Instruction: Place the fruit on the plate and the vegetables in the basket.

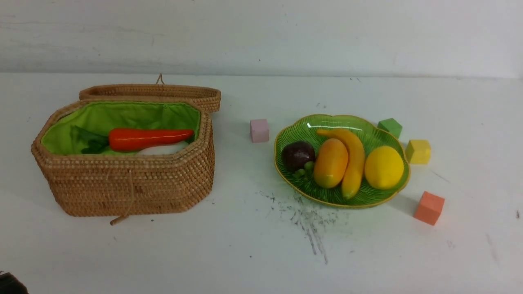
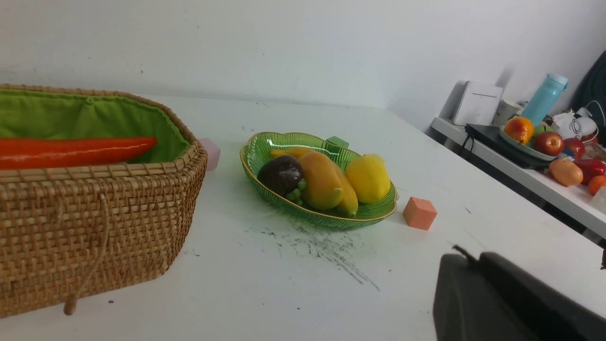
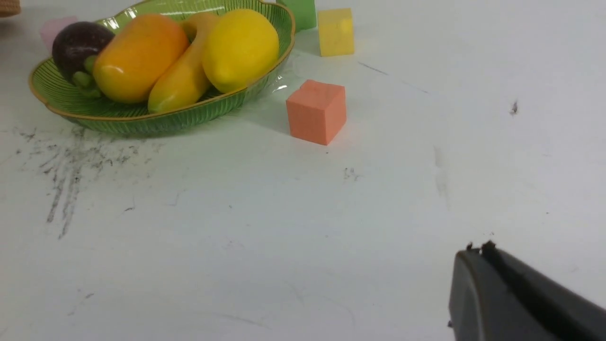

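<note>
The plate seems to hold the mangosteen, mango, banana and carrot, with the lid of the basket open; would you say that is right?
Not quite: the fourth item on the plate is the lemon, not the carrot, which lies in the basket. The front view shows it. Mangosteen, mango, banana and the open lid are right.

Banana [image 1: 354, 163], mango [image 1: 330, 163], lemon [image 1: 383, 167] and mangosteen [image 1: 297, 155] lie on the green plate [image 1: 286, 139] — carrot [image 1: 149, 139] and white radish [image 1: 163, 149] inside the open basket [image 1: 130, 183].

Bright, even light. Soft shadows lie beside the basket [image 1: 130, 179] and plate [image 1: 380, 196]. White shine on the carrot [image 1: 151, 138]. Slightly blurry.
</note>
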`<state>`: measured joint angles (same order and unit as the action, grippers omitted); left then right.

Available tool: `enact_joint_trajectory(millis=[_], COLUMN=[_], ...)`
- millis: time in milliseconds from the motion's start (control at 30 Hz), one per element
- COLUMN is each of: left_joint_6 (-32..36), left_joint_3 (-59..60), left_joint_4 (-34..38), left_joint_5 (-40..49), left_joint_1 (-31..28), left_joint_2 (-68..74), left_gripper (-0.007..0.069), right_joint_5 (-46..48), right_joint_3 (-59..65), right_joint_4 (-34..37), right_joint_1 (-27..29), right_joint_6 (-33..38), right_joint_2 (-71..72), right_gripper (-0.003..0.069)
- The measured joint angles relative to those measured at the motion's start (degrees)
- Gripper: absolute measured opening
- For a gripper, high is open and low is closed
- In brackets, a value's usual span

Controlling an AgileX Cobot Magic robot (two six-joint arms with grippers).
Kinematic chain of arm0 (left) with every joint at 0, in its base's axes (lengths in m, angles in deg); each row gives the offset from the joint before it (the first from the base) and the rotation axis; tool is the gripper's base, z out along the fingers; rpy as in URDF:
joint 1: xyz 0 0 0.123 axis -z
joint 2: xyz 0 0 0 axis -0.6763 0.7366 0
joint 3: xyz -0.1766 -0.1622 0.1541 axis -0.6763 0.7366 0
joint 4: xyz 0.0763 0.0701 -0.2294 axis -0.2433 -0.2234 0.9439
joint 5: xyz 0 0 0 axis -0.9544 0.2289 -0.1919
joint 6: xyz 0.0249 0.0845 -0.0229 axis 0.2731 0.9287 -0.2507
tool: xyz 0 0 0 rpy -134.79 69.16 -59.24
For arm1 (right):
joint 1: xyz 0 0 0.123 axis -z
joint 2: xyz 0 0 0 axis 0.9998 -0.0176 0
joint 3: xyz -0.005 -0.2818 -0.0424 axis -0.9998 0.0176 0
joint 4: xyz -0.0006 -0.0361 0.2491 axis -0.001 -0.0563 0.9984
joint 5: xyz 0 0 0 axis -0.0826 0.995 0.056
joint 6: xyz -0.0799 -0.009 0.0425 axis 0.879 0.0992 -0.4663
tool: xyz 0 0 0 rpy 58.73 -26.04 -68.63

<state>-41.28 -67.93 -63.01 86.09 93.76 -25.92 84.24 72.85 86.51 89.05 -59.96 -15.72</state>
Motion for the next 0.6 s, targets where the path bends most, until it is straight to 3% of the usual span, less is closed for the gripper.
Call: enact_joint_trajectory(millis=[600], left_joint_6=[0.0], left_joint_3=[0.0], left_joint_4=[-1.32], left_joint_5=[0.0], left_joint_1=[-0.09], left_joint_2=[0.0], left_gripper=[0.0039], right_joint_5=[-0.05], right_joint_3=[0.0], right_joint_4=[0.06], right_joint_1=[0.0], right_joint_6=[0.0], right_joint_2=[0.0], right_gripper=[-0.0014])
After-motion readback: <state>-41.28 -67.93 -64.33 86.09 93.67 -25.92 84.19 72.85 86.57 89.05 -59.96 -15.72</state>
